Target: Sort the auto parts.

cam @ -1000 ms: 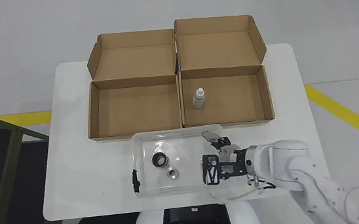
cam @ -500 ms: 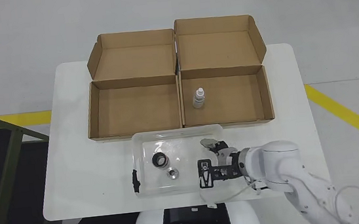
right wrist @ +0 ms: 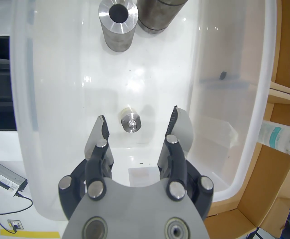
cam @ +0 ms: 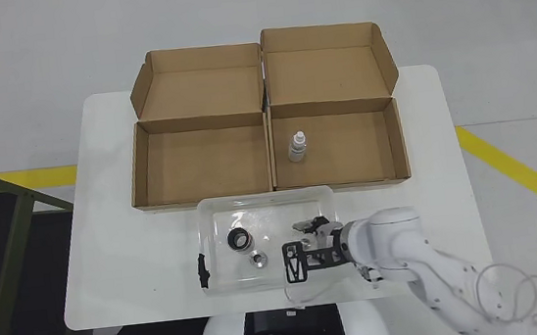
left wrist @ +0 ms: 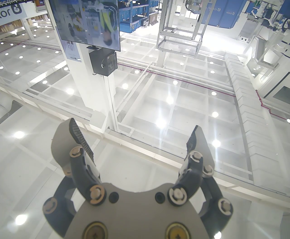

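Top view: I see a white tabletop (cam: 113, 184) carrying two open cardboard boxes side by side at the far side and a clear bin (cam: 264, 197) at the near edge.

1. Boxes. The left box (cam: 199, 165) has a bare floor. The right box (cam: 355, 148) holds one small bottle (cam: 297, 146), upright, near its left wall.
2. Bin. A dark cylinder (cam: 242, 239) stands in the left half. A bored cylinder (cam: 257, 259) stands just beside it, nearer to me. A black clip (cam: 201, 270) sits on the bin's left wall.
3. Right end effector (cam: 294, 261). It is inside the bin, right of both cylinders, with its fingers spread apart and pointing left.

From the right wrist view I confirm the following: the right end effector (right wrist: 138, 116) grips nothing. A small part (right wrist: 130, 124) lies on the bin (right wrist: 260, 90) floor between the fingers, apart from both pads. The bored cylinder (right wrist: 118, 25) and the dark cylinder (right wrist: 158, 13) stand well beyond the fingertips.

From the left wrist view, the left end effector (left wrist: 133, 126) points up at the ceiling, fingers wide apart, holding nothing.
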Controlling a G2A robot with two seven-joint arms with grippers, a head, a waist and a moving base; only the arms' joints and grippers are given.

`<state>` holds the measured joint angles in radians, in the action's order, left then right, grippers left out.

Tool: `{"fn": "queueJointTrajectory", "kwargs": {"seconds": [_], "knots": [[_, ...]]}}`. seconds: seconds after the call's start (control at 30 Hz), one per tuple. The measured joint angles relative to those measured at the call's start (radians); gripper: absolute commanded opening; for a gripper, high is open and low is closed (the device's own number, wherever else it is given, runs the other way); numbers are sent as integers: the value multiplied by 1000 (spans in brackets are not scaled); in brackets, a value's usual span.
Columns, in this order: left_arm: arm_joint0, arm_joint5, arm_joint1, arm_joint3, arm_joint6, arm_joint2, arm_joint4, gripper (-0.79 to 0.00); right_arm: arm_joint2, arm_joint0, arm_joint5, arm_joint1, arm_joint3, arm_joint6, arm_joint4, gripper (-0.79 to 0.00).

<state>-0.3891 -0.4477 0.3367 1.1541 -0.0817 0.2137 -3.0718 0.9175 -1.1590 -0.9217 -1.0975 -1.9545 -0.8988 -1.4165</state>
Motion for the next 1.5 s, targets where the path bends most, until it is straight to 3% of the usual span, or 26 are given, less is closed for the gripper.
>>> {"fn": "queueJointTrajectory", "kwargs": {"seconds": [0.23, 0.33, 0.43, 0.47, 0.73, 1.0, 1.5], "knots": [[0, 0, 0, 0, 0, 0, 0, 0, -59, 42, 27, -3, 37, -26, -3, -443], [0, 0, 0, 0, 0, 0, 0, 0, -75, 57, 34, -2, 46, -33, 6, -545], [0, 0, 0, 0, 0, 0, 0, 0, -89, 69, 39, 1, 51, -38, 15, -754], [0, 0, 0, 0, 0, 0, 0, 0, -94, 73, 41, 3, 53, -41, 18, -785], [0, 0, 0, 0, 0, 0, 0, 0, -117, 88, 50, 20, 6, -49, 38, -785], [0, 0, 0, 0, 0, 0, 0, 0, -56, 64, 57, 36, -119, 6, 78, -785], [0, 0, 0, 0, 0, 0, 0, 0, 66, 27, 146, 42, -103, 448, 143, -785]]}}
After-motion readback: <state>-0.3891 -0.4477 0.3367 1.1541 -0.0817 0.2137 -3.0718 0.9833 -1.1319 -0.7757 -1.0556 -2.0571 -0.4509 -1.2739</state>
